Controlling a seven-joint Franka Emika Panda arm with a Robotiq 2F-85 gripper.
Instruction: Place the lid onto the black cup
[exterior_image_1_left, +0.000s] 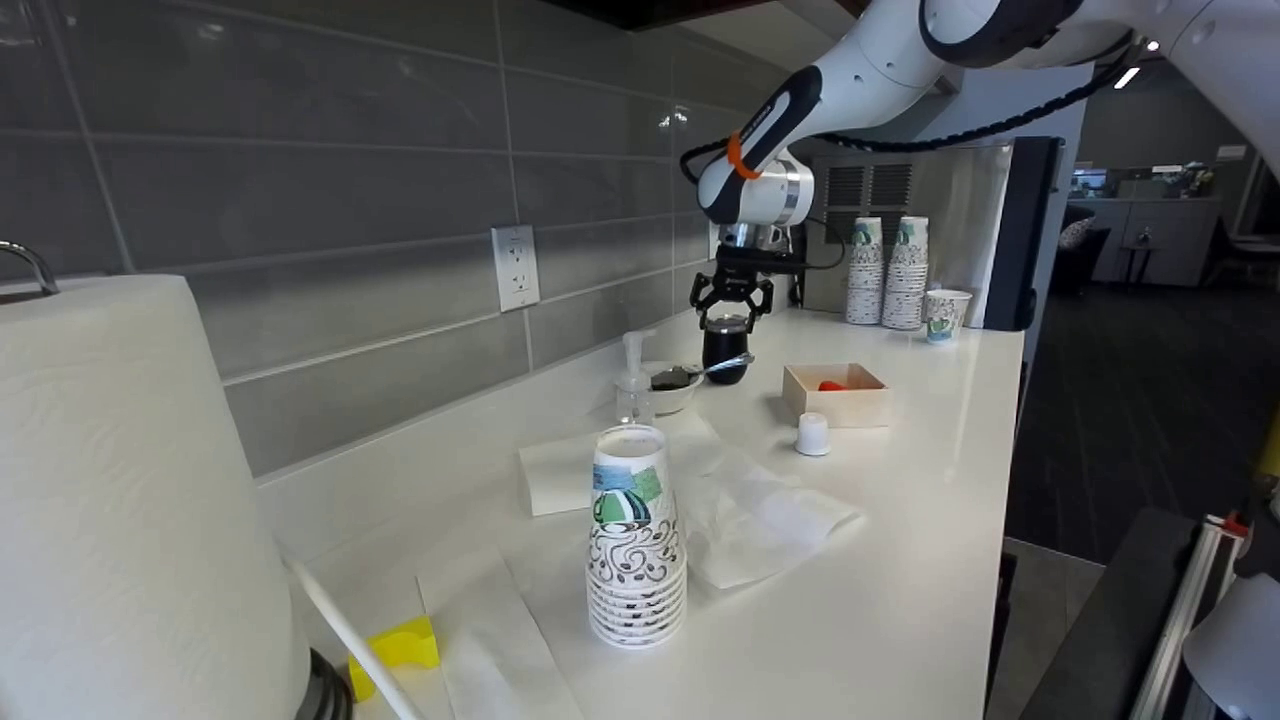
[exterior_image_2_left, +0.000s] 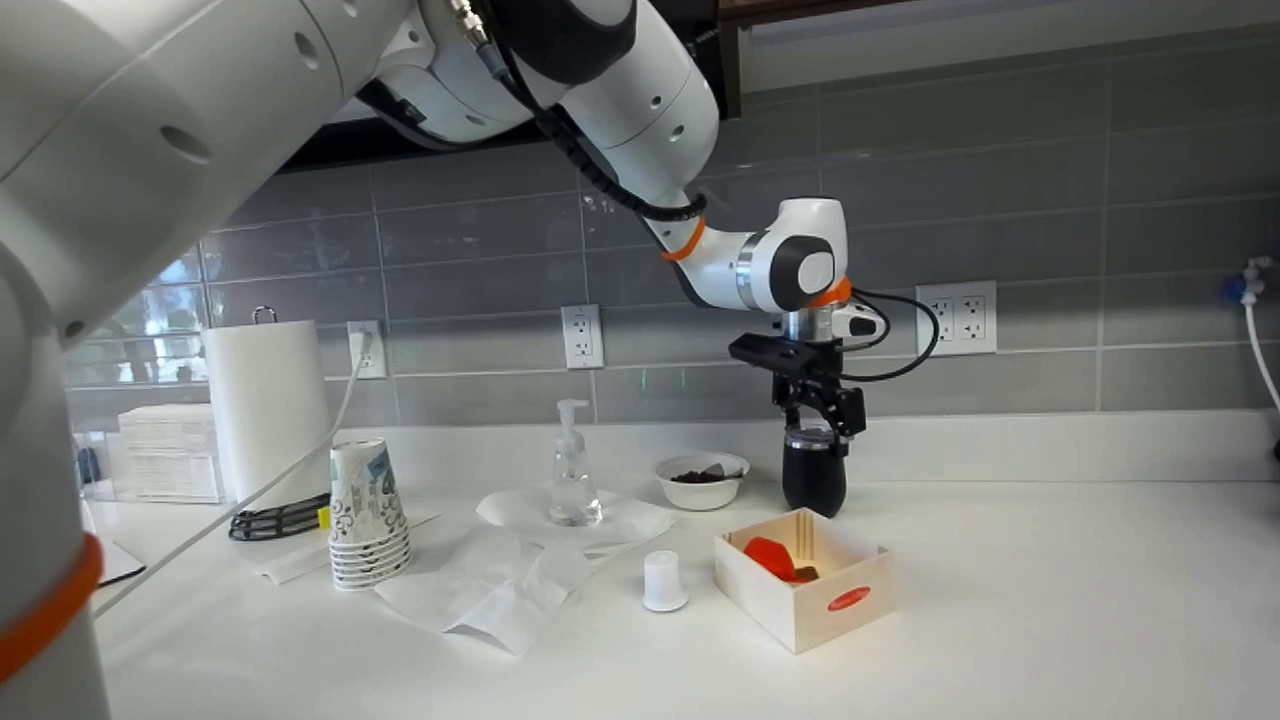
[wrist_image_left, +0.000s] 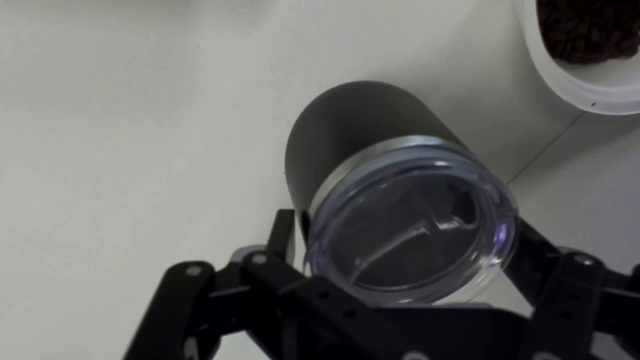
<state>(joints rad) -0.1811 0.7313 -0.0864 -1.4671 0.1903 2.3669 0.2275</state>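
Spanning the clear lid (wrist_image_left: 407, 235), the gripper (wrist_image_left: 403, 222) has its fingers (wrist_image_left: 283, 232) wide apart, one at either side; I cannot tell whether they press on it. Only the wrist view clearly shows the lid's top face, its edge partly hidden behind the gripper's body. Directly beneath, the black cup (wrist_image_left: 345, 135) stands upright on the counter (exterior_image_1_left: 900, 560), the lid over its silver rim; how far down it sits is unclear. Just beside, the white bowl (wrist_image_left: 562, 80) is cut off in the wrist view, while an exterior view shows its spoon (exterior_image_1_left: 730, 364). Farther off, two tall paper-cup stacks (exterior_image_1_left: 905, 275) appear only in an exterior view.
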